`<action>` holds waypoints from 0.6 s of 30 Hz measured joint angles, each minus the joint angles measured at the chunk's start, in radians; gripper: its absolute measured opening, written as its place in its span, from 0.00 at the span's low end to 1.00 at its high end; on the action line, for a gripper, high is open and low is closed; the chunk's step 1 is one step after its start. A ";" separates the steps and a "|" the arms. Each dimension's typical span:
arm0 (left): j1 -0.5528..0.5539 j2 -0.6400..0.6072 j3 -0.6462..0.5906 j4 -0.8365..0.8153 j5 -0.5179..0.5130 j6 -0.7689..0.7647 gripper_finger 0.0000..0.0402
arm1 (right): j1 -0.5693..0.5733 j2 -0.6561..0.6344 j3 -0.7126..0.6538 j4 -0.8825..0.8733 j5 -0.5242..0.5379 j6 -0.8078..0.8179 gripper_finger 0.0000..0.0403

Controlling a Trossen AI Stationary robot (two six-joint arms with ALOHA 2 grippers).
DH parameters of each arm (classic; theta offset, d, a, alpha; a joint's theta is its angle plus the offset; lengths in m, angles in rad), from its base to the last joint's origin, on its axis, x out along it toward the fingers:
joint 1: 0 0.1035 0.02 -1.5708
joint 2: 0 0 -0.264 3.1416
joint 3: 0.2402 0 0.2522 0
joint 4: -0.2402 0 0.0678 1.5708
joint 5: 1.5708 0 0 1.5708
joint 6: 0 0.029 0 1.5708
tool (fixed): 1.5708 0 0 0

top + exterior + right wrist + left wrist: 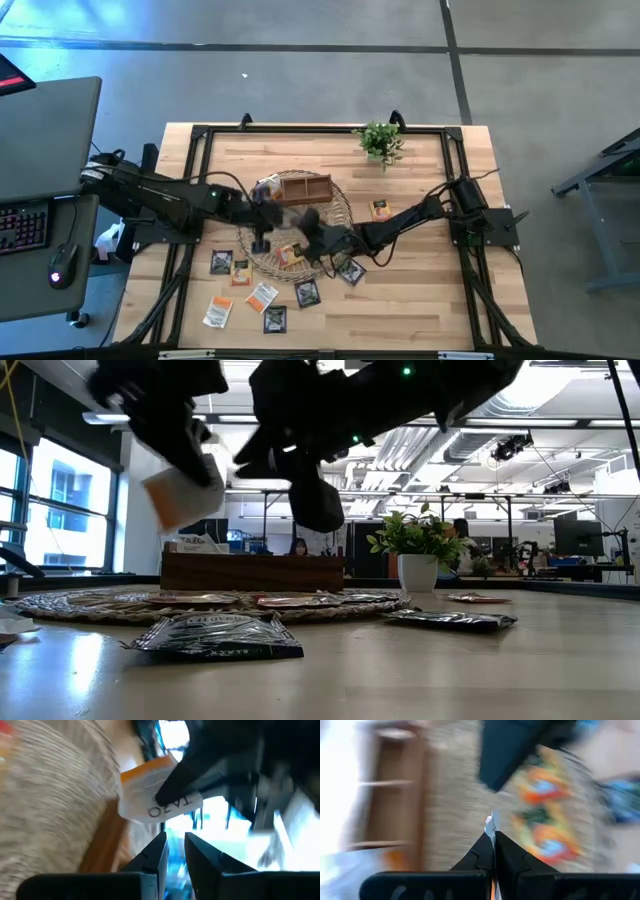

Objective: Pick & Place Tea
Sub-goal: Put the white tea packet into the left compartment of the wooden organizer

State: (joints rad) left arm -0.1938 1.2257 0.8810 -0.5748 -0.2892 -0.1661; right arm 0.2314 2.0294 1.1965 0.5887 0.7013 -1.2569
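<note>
The left gripper point(493, 837) has its jaws clamped on the edge of a white-and-orange tea packet point(178, 495), held in the air above the round woven mat point(340, 215), just in front of the wooden divided tray point(305, 187). The right gripper point(175, 847) hangs close beside it over the mat with its jaws a little apart and nothing between them. Except for those sticking up in the left end of the tray, the rest of the tea packets lie flat — a few on the mat, several more on the bench point(420, 300) on the near side of it, one orange packet point(380, 210) off toward the right arm. These packets look very light and thin, a crinkly foil or paper sleeve that bends rather than breaks; the dark packet point(218, 636) nearest the low camera shows puckered edges. I judge that a pinch on a sealed edge or corner holds best, since a flat face offers nothing to close on and a glossy skin could slide. Lying flush on the wood, they probably need one finger worked under an edge.
</note>
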 joint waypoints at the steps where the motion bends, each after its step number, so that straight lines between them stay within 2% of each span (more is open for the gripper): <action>1: 0.015 -0.014 0.000 -0.002 -0.055 -0.006 0.01 | -0.009 -0.008 0.000 -0.002 0.026 0.045 0.15; 6: 0.098 -0.112 -0.009 0.011 -0.268 -0.125 0.01 | -0.049 -0.040 0.000 -0.013 0.096 0.212 0.12; 9: 0.134 -0.189 -0.078 0.015 -0.347 -0.183 0.00 | -0.067 -0.062 0.000 -0.015 0.124 0.285 0.10; 13: 0.167 -0.297 -0.265 0.249 -0.340 -0.183 0.00 | -0.093 -0.075 0.000 -0.020 0.125 0.340 0.09; 15: 0.178 -0.342 -0.365 0.471 -0.289 -0.114 0.00 | -0.102 -0.077 0.000 -0.023 0.107 0.359 0.08; 18: 0.199 -0.374 -0.498 0.660 -0.227 -0.088 0.00 | -0.111 -0.080 0.000 -0.040 0.047 0.414 0.08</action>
State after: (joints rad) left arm 0.0050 0.8515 0.3828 0.0854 -0.5158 -0.2545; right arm 0.1202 1.9495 1.1965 0.5485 0.7484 -0.8428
